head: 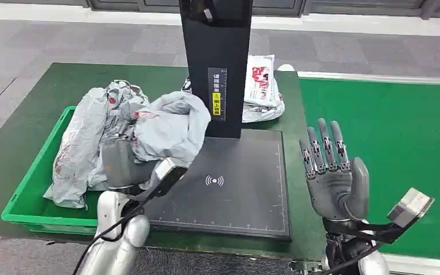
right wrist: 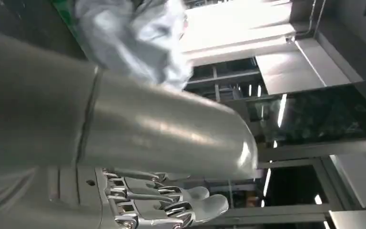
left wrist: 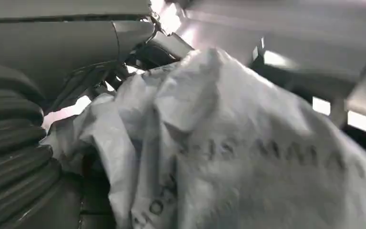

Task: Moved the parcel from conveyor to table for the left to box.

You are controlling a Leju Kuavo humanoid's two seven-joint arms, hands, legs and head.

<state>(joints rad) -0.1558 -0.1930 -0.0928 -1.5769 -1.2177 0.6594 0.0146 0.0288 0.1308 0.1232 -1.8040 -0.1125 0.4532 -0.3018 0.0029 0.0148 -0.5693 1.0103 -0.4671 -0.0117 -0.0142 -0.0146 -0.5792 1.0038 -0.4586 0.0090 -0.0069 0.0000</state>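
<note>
Head view has my left hand (head: 120,163) with its fingers clamped on the grey parcel (head: 169,126), which bunches up above them over the far-left corner of the black scanner plate (head: 235,189), just beside the green bin (head: 31,189) of other bags. My right hand (head: 332,172) is raised, fingers apart and upright, holding nothing (its part looks done). I judge this the boxing step: next I must swing the parcel over the bin's rim and loosen the fingers.
</note>
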